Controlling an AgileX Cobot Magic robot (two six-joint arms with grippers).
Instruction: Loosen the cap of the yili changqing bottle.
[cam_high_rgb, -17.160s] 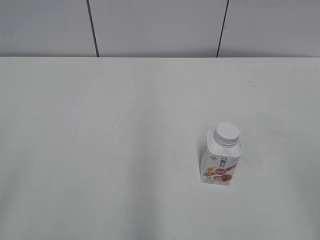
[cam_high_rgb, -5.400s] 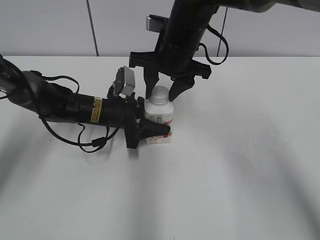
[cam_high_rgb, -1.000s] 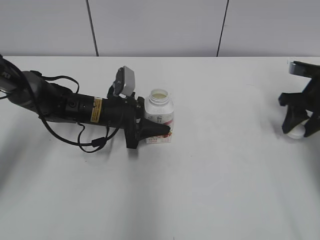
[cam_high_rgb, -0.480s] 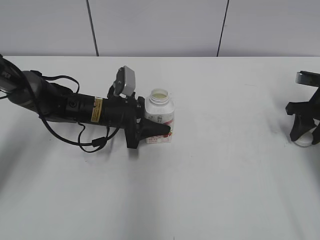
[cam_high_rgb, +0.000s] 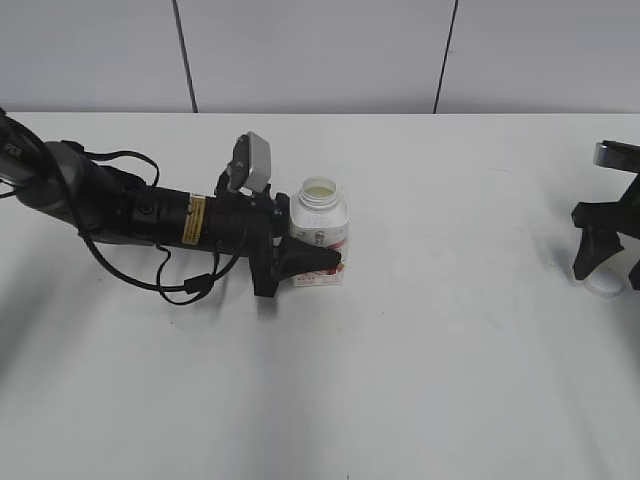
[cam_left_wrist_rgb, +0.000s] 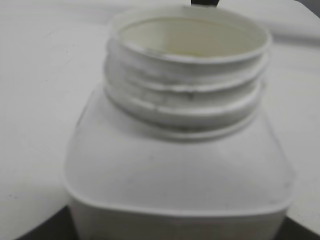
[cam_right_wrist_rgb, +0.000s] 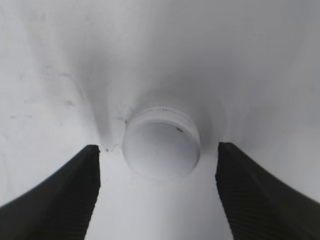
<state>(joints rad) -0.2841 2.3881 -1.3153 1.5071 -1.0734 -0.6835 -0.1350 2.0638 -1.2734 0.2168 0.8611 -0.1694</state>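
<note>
The yili changqing bottle (cam_high_rgb: 322, 232) stands upright on the white table, its wide threaded neck open with no cap on it. My left gripper (cam_high_rgb: 290, 245) reaches in from the left and is shut on the bottle's body. The left wrist view shows the bottle (cam_left_wrist_rgb: 182, 167) close up, with the open neck on top. The small white cap (cam_high_rgb: 603, 286) lies on the table at the far right edge. My right gripper (cam_high_rgb: 610, 272) hangs over it, open. In the right wrist view the cap (cam_right_wrist_rgb: 161, 148) lies flat between the spread fingers (cam_right_wrist_rgb: 157, 150), which do not touch it.
The white table (cam_high_rgb: 430, 380) runs back to a grey panelled wall (cam_high_rgb: 320, 50). My left arm and its cables (cam_high_rgb: 120, 215) lie across the table's left side. A few faint dark marks (cam_right_wrist_rgb: 65, 102) are on the table near the cap.
My right gripper carried the cap down to the table at the far right, then opened and let go of it. The left gripper has come down and moved the bottle to the left.
</note>
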